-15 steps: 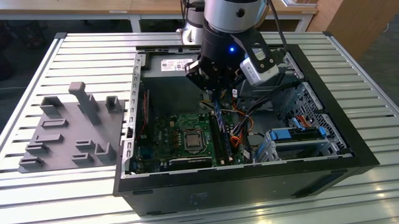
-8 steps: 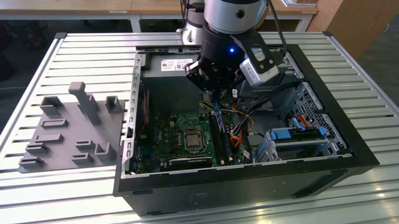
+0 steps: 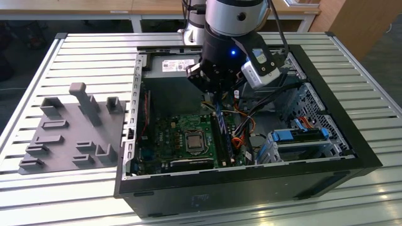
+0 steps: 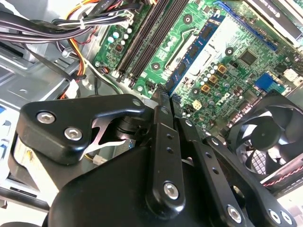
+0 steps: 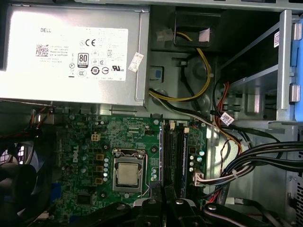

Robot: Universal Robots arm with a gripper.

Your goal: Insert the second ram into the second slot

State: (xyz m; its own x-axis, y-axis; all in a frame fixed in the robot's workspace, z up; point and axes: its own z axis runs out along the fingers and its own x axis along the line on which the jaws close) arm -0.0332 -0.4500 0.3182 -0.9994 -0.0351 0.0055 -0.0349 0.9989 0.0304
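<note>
My gripper hangs inside the open computer case, above the motherboard. It is shut on the second ram, a thin blue stick with dark chips that juts out from between the black fingers. In the exterior view the ram points down towards the black memory slots to the right of the processor socket. In the first wrist view the ram shows edge-on, just beside the row of slots and above the gripper. The slots lie to one side of the stick, which is held above the board.
A silver power supply sits at the case's far end. Cable bundles run close by the slots. The processor socket, a fan and a blue drive cage surround the work area. A grey fixture block lies on the slatted table.
</note>
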